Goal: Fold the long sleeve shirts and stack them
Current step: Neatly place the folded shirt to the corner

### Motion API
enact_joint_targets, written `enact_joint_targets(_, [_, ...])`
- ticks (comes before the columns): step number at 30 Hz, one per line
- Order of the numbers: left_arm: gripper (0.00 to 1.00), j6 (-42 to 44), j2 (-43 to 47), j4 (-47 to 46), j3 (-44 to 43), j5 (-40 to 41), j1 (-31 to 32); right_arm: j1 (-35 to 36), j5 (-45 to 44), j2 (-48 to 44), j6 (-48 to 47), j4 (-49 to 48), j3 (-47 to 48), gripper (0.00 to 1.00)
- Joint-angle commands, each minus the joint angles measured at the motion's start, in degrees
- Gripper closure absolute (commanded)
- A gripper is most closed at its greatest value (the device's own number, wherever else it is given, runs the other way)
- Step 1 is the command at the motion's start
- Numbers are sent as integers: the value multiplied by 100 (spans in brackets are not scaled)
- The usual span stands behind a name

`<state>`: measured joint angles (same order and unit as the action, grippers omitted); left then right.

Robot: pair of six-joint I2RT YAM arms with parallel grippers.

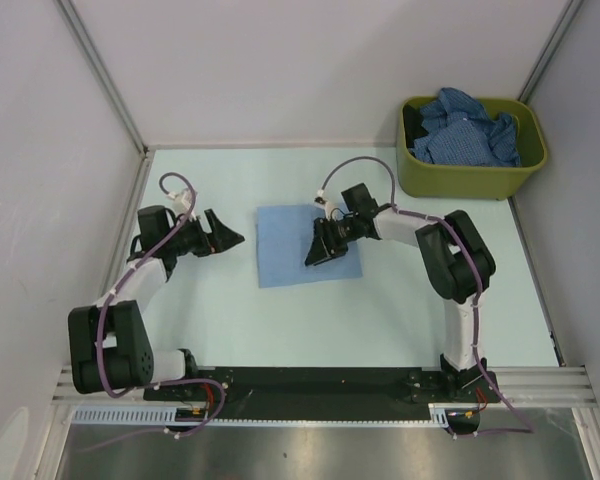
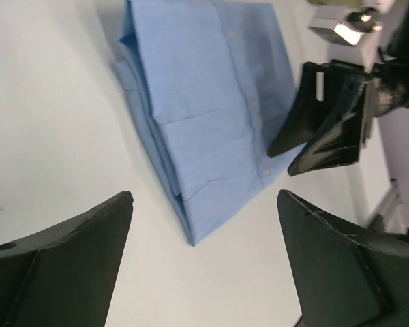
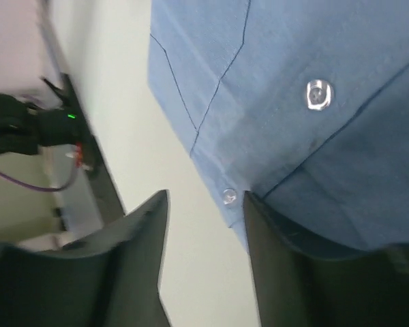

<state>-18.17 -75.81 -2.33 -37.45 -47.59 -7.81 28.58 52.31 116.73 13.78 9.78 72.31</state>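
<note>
A plain light blue long sleeve shirt (image 1: 298, 245) lies folded into a flat square on the table's middle; it also shows in the left wrist view (image 2: 204, 102) and the right wrist view (image 3: 293, 82). My left gripper (image 1: 232, 239) is open and empty, just left of the shirt, jaws wide towards its near corner (image 2: 204, 199). My right gripper (image 1: 318, 255) is open, low over the shirt's right half; one finger (image 3: 273, 231) rests at the buttoned edge, the other over bare table (image 3: 204, 201). Darker blue patterned shirts (image 1: 470, 125) lie crumpled in the bin.
An olive-green plastic bin (image 1: 460, 180) stands at the back right corner. White walls close off the table on the left, back and right. A black rail (image 1: 310, 385) runs along the near edge between the arm bases.
</note>
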Motion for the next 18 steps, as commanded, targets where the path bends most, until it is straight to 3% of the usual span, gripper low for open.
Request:
enact_joint_targets(1, [8, 666, 269, 689, -595, 933, -71, 620, -1011, -493, -1325, 1141, 792, 53])
enact_joint_targets(5, [9, 727, 242, 1286, -1018, 1331, -369, 1360, -2090, -248, -1685, 1070, 1311, 55])
enact_joint_targets(10, [7, 877, 286, 1788, -1431, 1350, -738, 1993, -2795, 359, -1826, 1043, 1855, 58])
enact_joint_targets(14, [5, 912, 523, 1938, -1458, 1323, -950, 2301, -3087, 789, -1756, 1009, 2085, 47])
enact_joint_targets(18, [2, 1035, 760, 2070, -1449, 1367, -1011, 2503, -3271, 1132, -1940, 1070, 2129, 46])
